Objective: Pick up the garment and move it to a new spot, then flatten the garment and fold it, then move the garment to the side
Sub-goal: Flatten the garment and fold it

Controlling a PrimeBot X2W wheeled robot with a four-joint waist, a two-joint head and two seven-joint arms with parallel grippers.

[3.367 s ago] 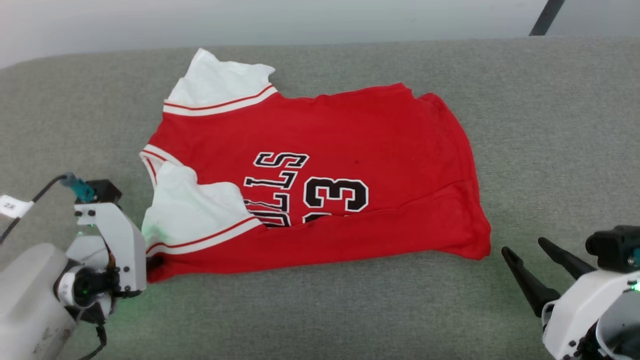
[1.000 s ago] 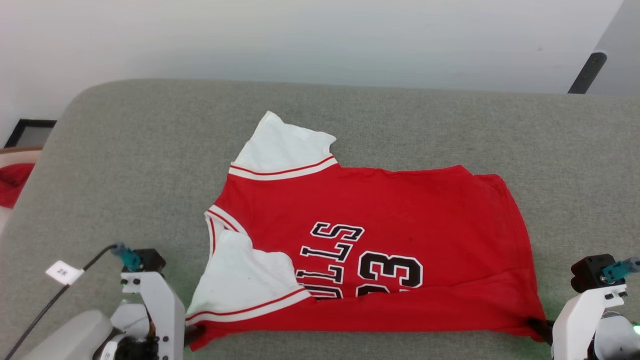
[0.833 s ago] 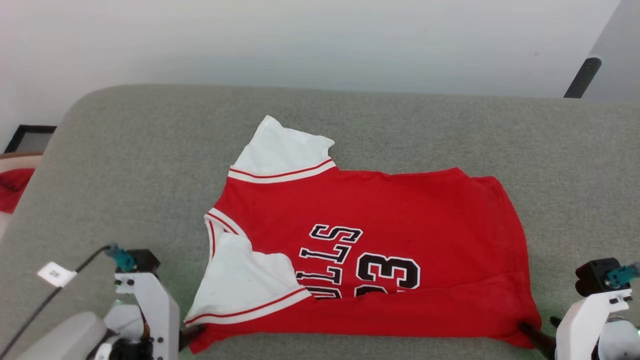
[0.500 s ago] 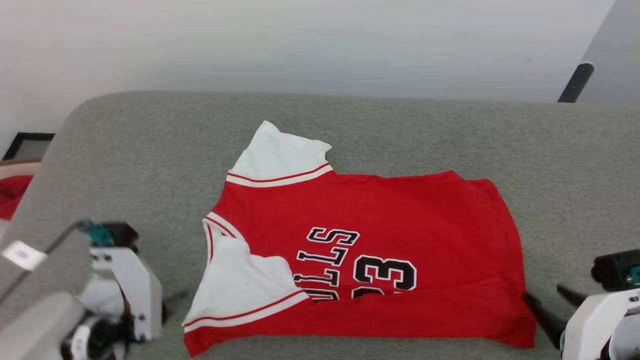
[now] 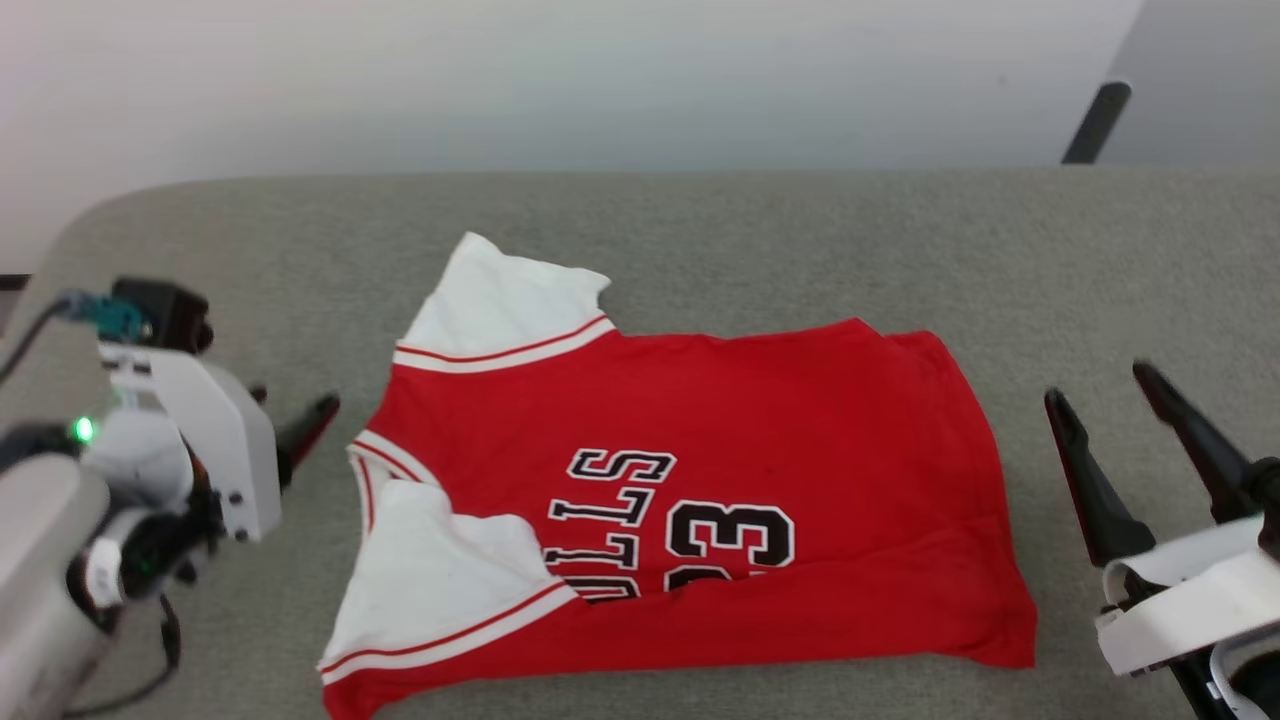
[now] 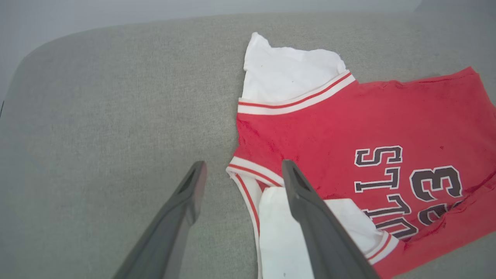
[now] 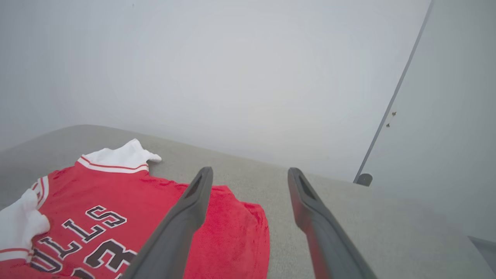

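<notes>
A long grey fabric-covered surface [image 5: 760,240] carries the large red jersey shirt [image 5: 760,400] with white sleeves and black-and-white lettering. The shirt lies near the middle, collar toward the robot's left, its near edge folded up over the lower letters and numbers. The left tool [image 6: 244,166] stands spread wide and empty just beside the collar end, and the right tool [image 5: 1097,383] stands likewise spread and empty beside the hem, neither holding the cloth.

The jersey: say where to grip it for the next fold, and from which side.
Probably take the jersey by its far side, at the far white sleeve and the far hem corner, as the near side is already folded. Bring the left gripper in low from its left and the right gripper from its right; both stand open, flanking the flat cloth.
</notes>
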